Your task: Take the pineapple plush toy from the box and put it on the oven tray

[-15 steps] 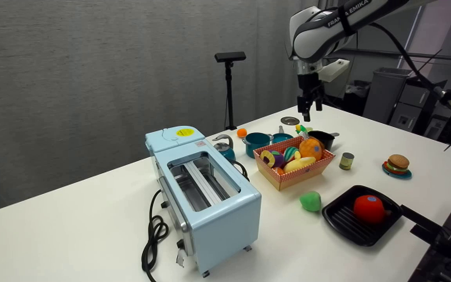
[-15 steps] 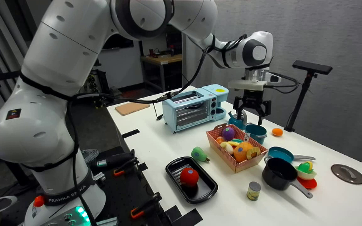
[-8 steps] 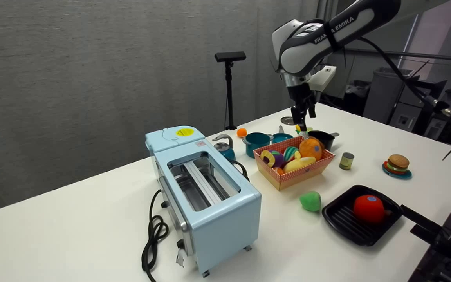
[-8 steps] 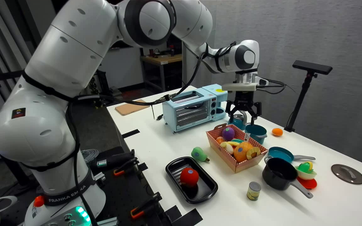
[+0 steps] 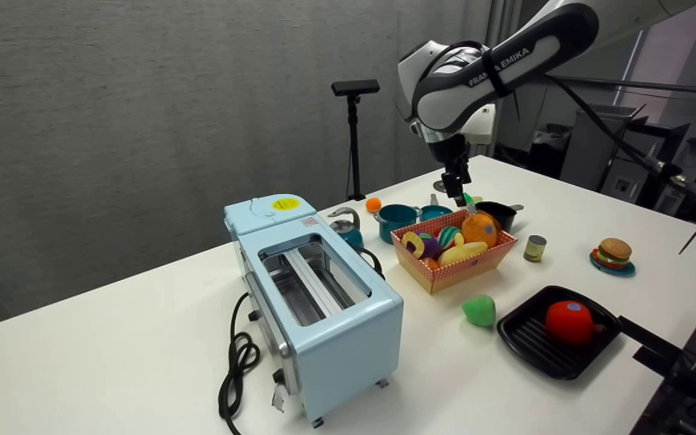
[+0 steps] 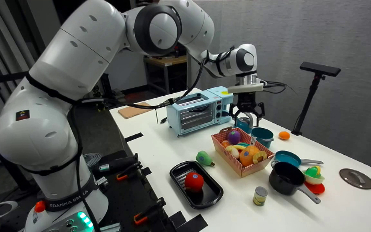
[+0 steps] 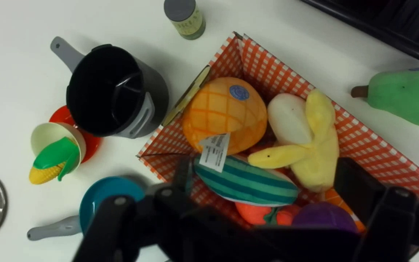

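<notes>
The pineapple plush toy [image 5: 480,229] is orange-yellow with a grid pattern, a blue sticker and a white tag. It lies in one end of the box [image 6: 227,157], whose walls are red-and-white checked; both also show in the wrist view, the toy [image 7: 227,109] and the box wall [image 7: 271,62]. My gripper [image 6: 247,124] is open and empty, above and behind the box. In the wrist view the fingers [image 7: 267,173] stand wide apart, with the pineapple ahead of them. The black oven tray [image 6: 211,199] holds a red round toy [image 6: 194,182].
The box also holds a striped melon slice [image 7: 247,182], a yellow banana [image 7: 316,160] and a purple toy [image 7: 324,216]. A green pear [image 5: 480,310] lies between box and tray. A can [image 6: 260,196], black saucepan [image 6: 287,177], teal pot [image 6: 262,135] and light-blue toaster [image 5: 348,356] stand around.
My gripper has moved down and closer to the box, drifting left in both exterior views. It stays open. The toys, box and tray have not moved.
</notes>
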`<state>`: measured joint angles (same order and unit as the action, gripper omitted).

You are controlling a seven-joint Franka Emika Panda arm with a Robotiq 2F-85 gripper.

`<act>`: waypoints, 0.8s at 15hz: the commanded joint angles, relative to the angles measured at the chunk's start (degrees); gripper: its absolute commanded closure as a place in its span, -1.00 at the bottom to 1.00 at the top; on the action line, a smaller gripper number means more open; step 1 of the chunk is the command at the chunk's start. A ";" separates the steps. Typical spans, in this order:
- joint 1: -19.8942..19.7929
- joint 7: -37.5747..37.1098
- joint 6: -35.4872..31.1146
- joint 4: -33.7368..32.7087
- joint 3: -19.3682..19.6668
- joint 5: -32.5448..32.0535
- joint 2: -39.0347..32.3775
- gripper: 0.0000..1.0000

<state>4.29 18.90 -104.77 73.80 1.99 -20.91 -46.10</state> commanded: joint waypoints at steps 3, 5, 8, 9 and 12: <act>1.09 8.79 1.14 -4.66 -0.42 -5.84 -2.27 -1.00; 1.41 10.16 0.94 -4.89 -0.48 -6.70 -2.47 -1.00; 1.15 9.89 1.37 -5.22 -0.69 -5.54 -3.23 -1.00; 0.96 9.68 1.29 -5.14 -0.81 -5.14 -3.38 -1.00; 0.81 8.80 0.94 -4.93 -0.87 -4.64 -4.14 -1.00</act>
<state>5.77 27.85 -104.77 71.35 1.81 -25.94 -48.36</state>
